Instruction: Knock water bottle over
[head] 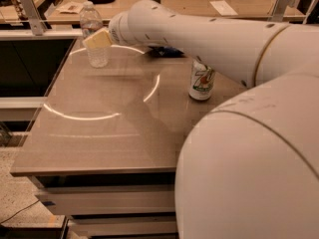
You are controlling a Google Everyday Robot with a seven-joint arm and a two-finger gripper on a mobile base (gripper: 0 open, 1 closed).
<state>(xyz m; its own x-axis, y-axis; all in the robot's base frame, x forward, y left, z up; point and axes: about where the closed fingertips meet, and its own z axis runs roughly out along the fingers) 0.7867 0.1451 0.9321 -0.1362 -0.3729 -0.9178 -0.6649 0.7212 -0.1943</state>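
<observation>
In the camera view, the water bottle [98, 57] is seen standing upright at the upper left of the frame, near the far edge of the surface [99, 133], so the knock is judged not yet done. The hand [96, 38] is seen across the bottle's middle; contact, and whether it is wide or narrow, cannot be told. The bottle is clear, ribbed and white-capped.

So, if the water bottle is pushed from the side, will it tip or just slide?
Likely tips: the water bottle is tall and narrow, upright on a smooth table. Thin clear plastic suggests light, though its fill is unclear. The gripper sits at about its mid-height, high enough that a push should probably topple it.
</observation>
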